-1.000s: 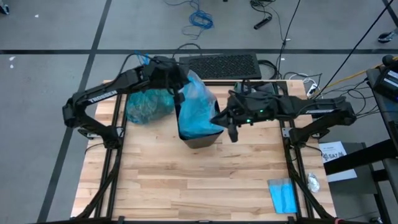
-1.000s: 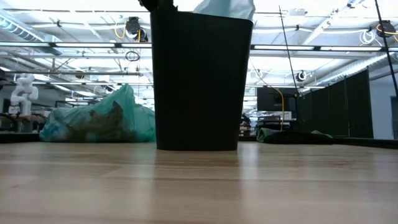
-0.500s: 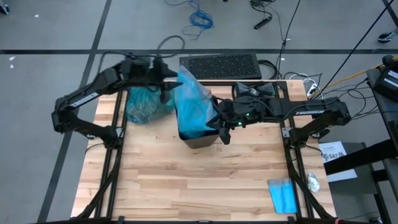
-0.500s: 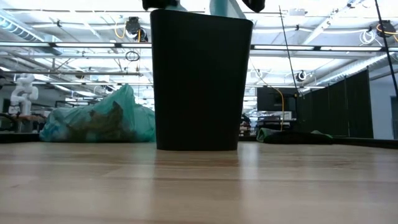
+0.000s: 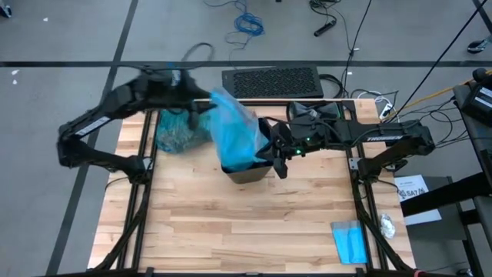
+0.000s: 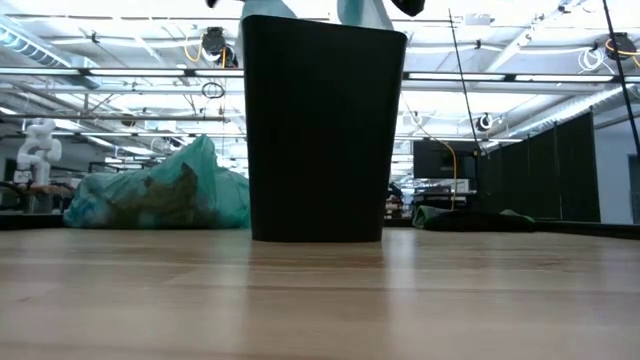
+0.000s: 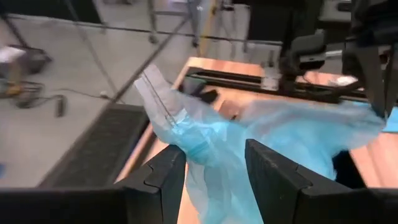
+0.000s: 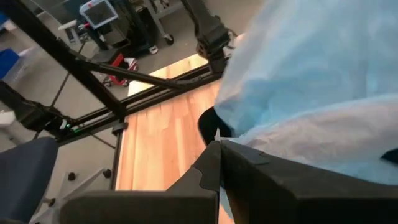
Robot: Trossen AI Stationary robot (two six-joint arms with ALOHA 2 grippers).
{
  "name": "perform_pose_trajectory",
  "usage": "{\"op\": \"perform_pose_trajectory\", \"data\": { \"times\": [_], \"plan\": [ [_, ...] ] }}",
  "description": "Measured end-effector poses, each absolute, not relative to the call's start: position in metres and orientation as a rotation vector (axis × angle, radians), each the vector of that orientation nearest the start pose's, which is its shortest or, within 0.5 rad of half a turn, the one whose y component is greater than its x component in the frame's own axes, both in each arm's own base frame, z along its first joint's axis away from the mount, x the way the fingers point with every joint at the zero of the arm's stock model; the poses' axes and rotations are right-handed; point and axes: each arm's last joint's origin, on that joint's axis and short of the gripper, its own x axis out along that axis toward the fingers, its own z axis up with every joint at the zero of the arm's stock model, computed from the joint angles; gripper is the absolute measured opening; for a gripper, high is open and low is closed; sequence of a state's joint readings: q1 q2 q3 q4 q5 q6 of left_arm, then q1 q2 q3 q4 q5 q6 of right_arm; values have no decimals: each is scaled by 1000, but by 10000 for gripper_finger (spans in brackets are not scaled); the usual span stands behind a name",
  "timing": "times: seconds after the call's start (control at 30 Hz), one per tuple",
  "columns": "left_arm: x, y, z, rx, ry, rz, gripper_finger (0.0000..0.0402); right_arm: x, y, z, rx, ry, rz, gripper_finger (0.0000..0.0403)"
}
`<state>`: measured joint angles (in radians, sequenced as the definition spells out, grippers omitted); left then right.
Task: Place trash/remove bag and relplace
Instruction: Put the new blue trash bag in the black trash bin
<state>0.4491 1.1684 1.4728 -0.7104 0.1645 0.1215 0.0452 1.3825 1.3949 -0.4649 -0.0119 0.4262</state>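
Risk: left tool (image 7: 214, 180) stands open around the pale blue bag (image 5: 234, 135) draped over the bin (image 5: 250, 171), right tool (image 5: 274, 154) pinched shut on its far edge; bag may slip off the rim; full teal bag (image 5: 178, 131) sits behind on counter (image 5: 254, 223).

We see a light wooden slatted table (image 5: 231, 223) with a flat pale blue folded plastic packet (image 5: 350, 241) lying near its front right corner. Behind the table, a black perforated mat (image 5: 271, 81) lies on the grey floor beside a coiled blue cable (image 5: 247, 23).
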Motion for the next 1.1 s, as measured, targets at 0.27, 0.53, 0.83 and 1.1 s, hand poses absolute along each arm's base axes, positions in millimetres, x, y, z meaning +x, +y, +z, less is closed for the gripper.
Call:
{"op": "perform_pose_trajectory", "data": {
  "times": [0.27, 0.53, 0.83, 1.1],
  "plan": [
    [264, 106, 411, 24, 413, 171, 164, 299, 15, 385, 465, 464, -11, 0],
    [274, 110, 402, 57, 442, 159, 164, 273, 16, 406, 413, 403, -2, 68],
    [273, 112, 411, 98, 366, 147, 162, 263, 1, 406, 419, 429, -84, 228],
    [268, 106, 412, 12, 370, 81, 98, 253, -45, 412, 367, 367, -263, 245]
  ]
}}
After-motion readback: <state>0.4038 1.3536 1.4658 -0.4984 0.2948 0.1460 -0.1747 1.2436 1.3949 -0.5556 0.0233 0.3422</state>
